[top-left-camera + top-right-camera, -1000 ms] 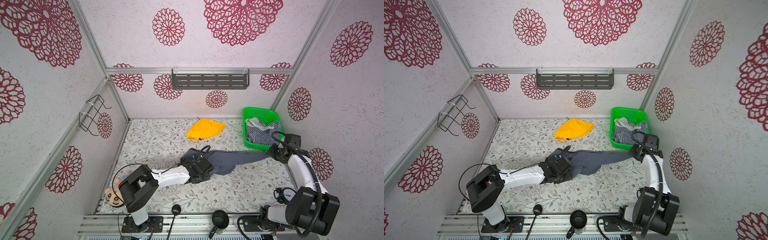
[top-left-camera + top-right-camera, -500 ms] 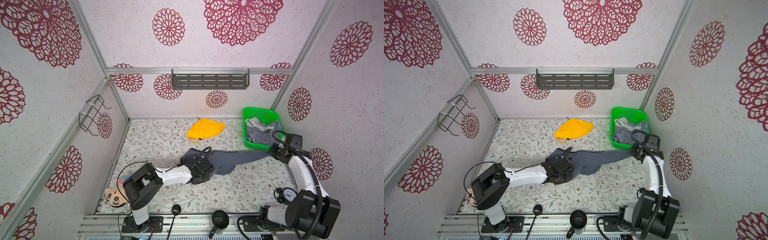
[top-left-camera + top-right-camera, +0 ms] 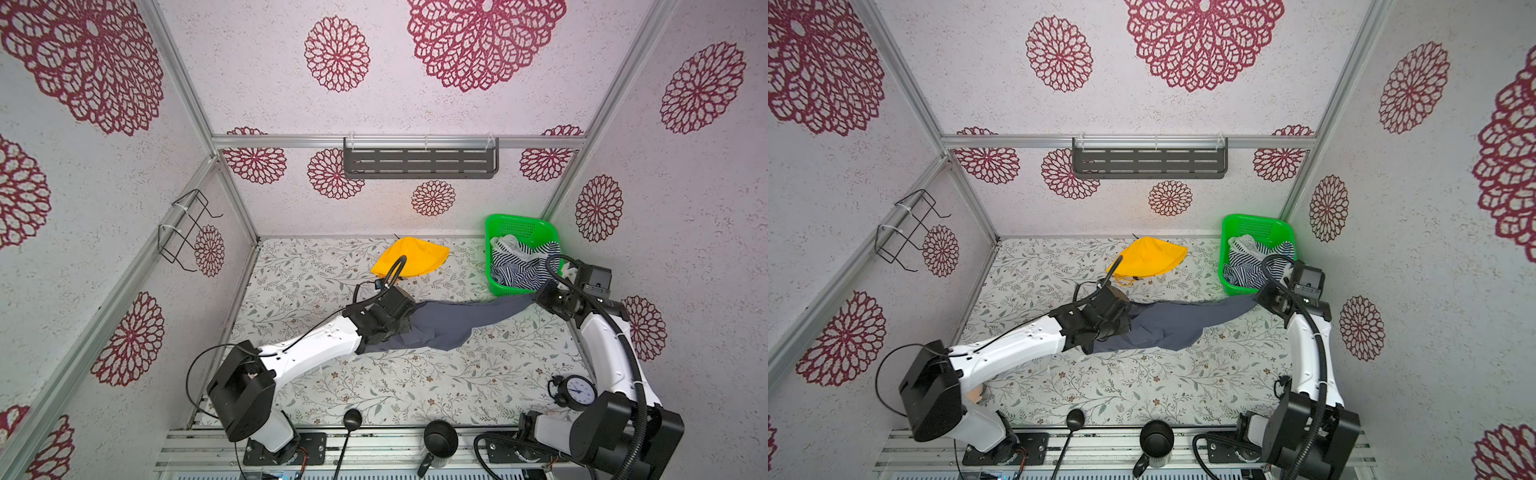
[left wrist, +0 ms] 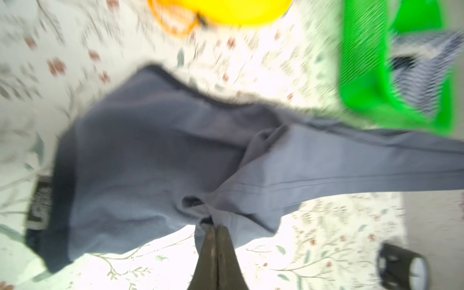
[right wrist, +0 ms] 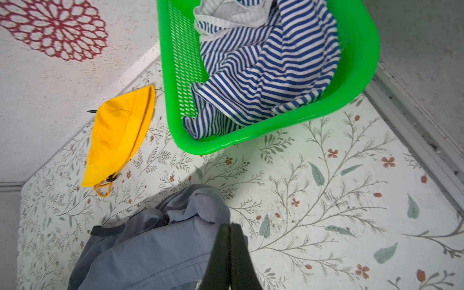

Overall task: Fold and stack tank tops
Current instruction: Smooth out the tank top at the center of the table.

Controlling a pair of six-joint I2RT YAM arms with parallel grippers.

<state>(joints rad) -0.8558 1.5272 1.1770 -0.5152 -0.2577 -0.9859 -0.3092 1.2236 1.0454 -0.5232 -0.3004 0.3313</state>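
The task looks barely begun: mid-table, the grey top [image 3: 440, 328] is unfolded, stretched in a rumpled band between the two arms and partly resting on the table [image 3: 374, 386]. The left gripper [image 4: 216, 227] has its jaws pressed together on a bunched edge of it, and the right gripper [image 5: 229, 226] pinches the other end, jaws likewise closed. Farther back, the striped top [image 3: 519, 266] lies crumpled in the basket [image 3: 517, 218], not yet folded or stacked.
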